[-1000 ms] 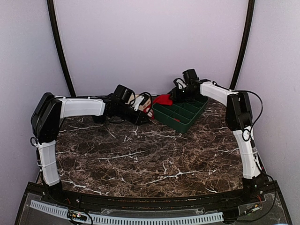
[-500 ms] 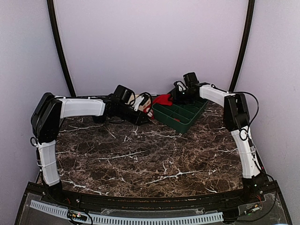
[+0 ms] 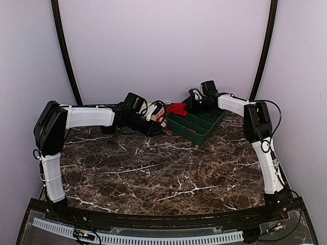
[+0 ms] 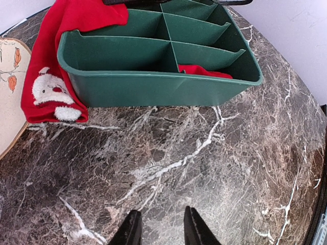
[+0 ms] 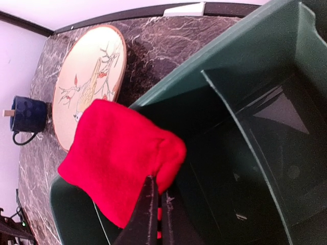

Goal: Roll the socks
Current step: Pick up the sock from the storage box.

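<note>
One red sock (image 5: 117, 158) hangs over the corner of the green divided tray (image 5: 245, 76). Its end with a white Santa face (image 4: 53, 94) lies on the table beside the tray (image 4: 153, 87). My right gripper (image 5: 158, 201) is shut on this sock's folded edge, just inside the tray rim. From above, the sock (image 3: 178, 108) sits between both grippers at the back of the table. A second red sock (image 4: 204, 70) lies in a front compartment of the tray. My left gripper (image 4: 161, 229) hovers low over the marble in front of the tray, open, with nothing between its fingers.
A round cream plate with a bird drawing (image 5: 89, 81) lies left of the tray, its edge (image 4: 7, 97) next to the Santa end. A dark blue cup (image 5: 28, 113) stands beyond it. The back wall is close behind the tray (image 3: 196, 122).
My right gripper has shut on the red sock's edge, and the right arm has shifted slightly toward the tray's back corner. The left arm has not moved.
</note>
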Tool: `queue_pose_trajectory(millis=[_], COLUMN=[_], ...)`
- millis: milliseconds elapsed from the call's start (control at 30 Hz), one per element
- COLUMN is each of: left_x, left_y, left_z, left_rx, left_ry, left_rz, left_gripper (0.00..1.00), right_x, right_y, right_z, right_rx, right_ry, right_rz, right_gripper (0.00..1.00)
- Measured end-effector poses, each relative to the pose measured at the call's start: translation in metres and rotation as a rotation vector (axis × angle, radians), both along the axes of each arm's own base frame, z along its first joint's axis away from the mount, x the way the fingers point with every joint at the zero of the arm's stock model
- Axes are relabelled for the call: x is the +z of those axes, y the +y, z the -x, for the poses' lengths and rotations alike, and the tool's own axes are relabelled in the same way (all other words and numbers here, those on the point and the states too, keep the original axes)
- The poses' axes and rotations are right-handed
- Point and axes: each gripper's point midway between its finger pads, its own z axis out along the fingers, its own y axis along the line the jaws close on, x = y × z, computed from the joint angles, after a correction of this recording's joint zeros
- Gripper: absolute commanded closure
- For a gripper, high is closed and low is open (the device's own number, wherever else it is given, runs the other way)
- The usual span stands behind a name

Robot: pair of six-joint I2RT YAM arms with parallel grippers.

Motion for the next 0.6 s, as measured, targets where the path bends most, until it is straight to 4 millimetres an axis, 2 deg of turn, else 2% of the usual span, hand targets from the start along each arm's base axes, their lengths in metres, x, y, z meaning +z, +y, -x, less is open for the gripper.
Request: queue_pose_trajectory(millis=[133,267,400,600], left_x=[0.0,0.001,0.013,0.04], left_y=[0.001,0.006,0.012,0.025], left_z=[-0.001,0.0,0.001,0.003], left_rx=[0.007,0.023,0.043,0.099], left_ry=[-0.001,-0.009,-0.035,-0.096], left_rz=[-0.004,-0.015,-0.014,0.0], left_gripper=[0.7,0.7,0.7,0.7], right_x=[0.001,0.012,0.042,0.104], right_y=[0.001,0.002,0.003,0.014], right_z=[0.003,0.009,0.015,0.03], right_rx=[0.023,0.049,0.08,0.175], right_ry=[-0.018,-0.042,-0.111,-0.26], right_rz=[-0.01,-0.021,-0.04,-0.067], right_gripper=[1.0,1.0,1.0,1.0])
